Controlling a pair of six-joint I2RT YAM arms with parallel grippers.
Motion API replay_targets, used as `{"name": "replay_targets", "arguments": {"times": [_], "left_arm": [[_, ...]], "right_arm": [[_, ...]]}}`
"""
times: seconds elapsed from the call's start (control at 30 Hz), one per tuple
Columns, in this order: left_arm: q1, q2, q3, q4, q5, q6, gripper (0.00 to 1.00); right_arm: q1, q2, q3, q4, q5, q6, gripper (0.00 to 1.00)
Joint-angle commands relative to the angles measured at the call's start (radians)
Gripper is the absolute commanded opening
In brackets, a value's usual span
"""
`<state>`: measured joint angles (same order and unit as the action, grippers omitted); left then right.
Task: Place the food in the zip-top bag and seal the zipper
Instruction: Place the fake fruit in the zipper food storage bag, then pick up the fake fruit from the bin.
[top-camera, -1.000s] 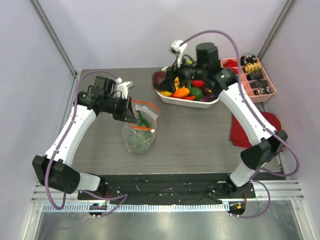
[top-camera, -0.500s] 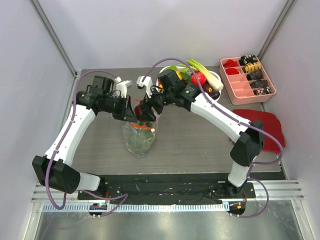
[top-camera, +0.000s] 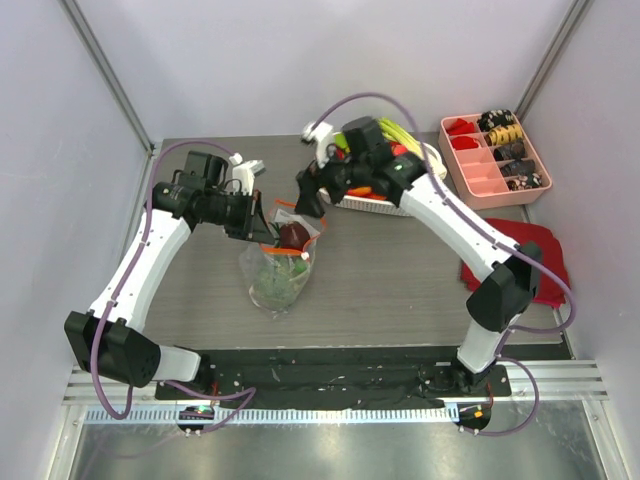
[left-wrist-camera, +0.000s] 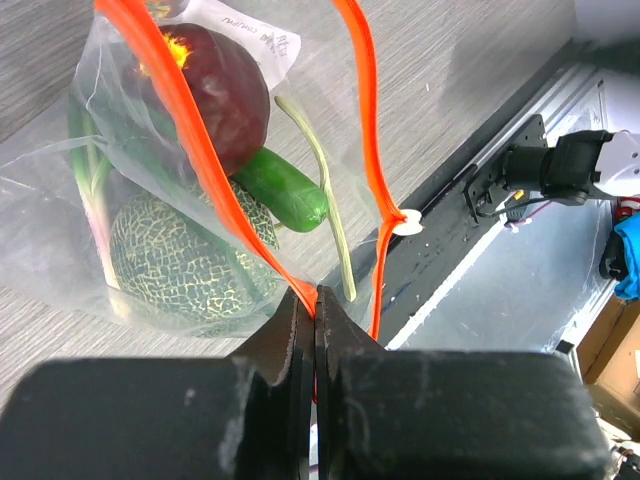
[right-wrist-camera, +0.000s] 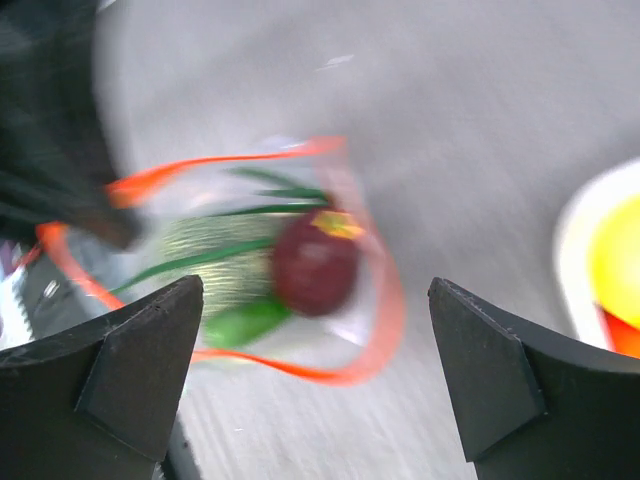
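The zip-top bag (top-camera: 275, 272) stands on the table with its mouth open. My left gripper (top-camera: 264, 228) is shut on the orange-red zipper (left-wrist-camera: 215, 190) strip at the bag's rim and holds it up; its white end piece (left-wrist-camera: 405, 222) shows on the far strip. Inside lie a dark red fruit (left-wrist-camera: 215, 95), a green cucumber (left-wrist-camera: 285, 188), a netted grey-green round head (left-wrist-camera: 175, 255) and a pale green stalk (left-wrist-camera: 320, 190). My right gripper (top-camera: 310, 197) is open and empty, just above and behind the bag's mouth. In the right wrist view, blurred, the red fruit (right-wrist-camera: 315, 262) shows between its fingertips (right-wrist-camera: 150, 350).
A white basket (top-camera: 380, 208) of more toy produce sits behind the bag, partly hidden under the right arm. A pink divided tray (top-camera: 485, 175) stands at the back right. A dark red cloth (top-camera: 540, 250) lies at the right edge.
My right gripper came from the basket to the bag's mouth with the red fruit, let it go inside, and has drawn back open. The left gripper kept holding the zipper.
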<state>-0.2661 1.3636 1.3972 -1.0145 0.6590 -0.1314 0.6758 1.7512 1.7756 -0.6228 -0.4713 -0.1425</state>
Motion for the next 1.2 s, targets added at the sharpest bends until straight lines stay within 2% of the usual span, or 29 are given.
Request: {"name": "replay_targets", "arguments": {"times": [0.0, 0.23, 0.43, 1.0, 1.17], "left_arm": [[0.005, -0.041, 0.005, 0.057, 0.042, -0.01, 0.0], [0.005, -0.043, 0.002, 0.057, 0.036, -0.007, 0.0], [0.005, -0.035, -0.004, 0.068, 0.031, -0.01, 0.0], [0.004, -0.023, -0.003, 0.057, 0.013, -0.005, 0.0], [0.005, -0.018, 0.008, 0.05, 0.002, 0.001, 0.0]], "right_arm": [[-0.2, -0.03, 0.073, -0.012, 0.054, 0.064, 0.99], [-0.389, 0.039, 0.116, -0.072, 0.285, -0.046, 0.98], [-0.44, 0.123, 0.134, -0.055, 0.423, -0.078, 0.98], [-0.456, 0.392, 0.306, 0.049, 0.464, -0.091, 0.98], [-0.456, 0.418, 0.32, 0.046, 0.464, -0.089, 0.93]]}}
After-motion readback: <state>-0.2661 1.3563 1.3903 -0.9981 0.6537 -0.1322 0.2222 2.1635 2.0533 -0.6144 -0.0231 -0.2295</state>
